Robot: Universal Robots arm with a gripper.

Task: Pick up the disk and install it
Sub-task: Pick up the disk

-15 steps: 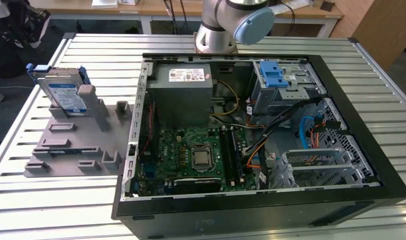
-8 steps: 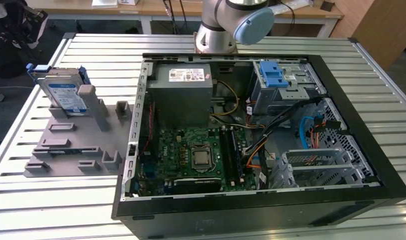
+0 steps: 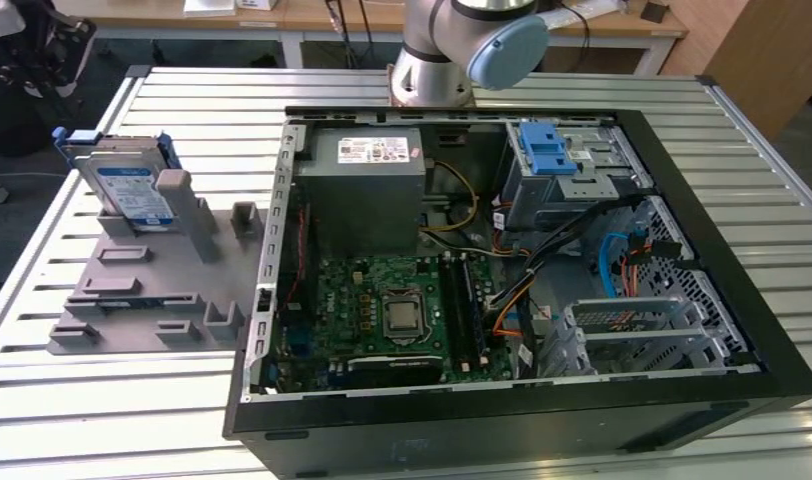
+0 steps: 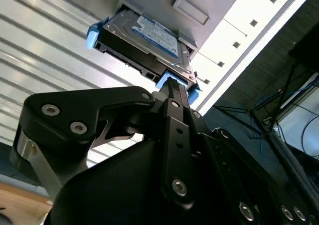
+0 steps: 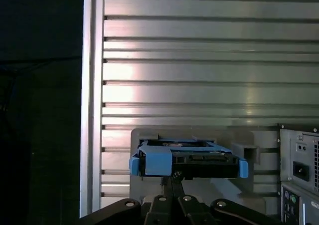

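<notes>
arm [image 3: 426, 60]: silver-grey tube, behind computer case [image 3: 513, 430] | joint cap [image 3: 506, 50]: round, light blue | gripper [image 4: 172, 88]: matte black hinged links, round silver screws

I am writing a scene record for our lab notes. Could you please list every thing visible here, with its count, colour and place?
disk: one, silver with a blue carrier, propped in the grey holder, at the exterior view's left.
grey holder: one, grey, on the table beside the computer case.
computer case: one, black, open, lying on the table.
circuit board: one, green, inside the case.
power supply: one, grey, inside the case, at the end near the arm's base.
blue bracket: one, blue, in the case's drive cage.
table: one, silver, slatted, under everything.
robot arm: one, grey with a blue cap, behind the case.
pincer: one, black, in both wrist views, pointing toward the disk.
</notes>
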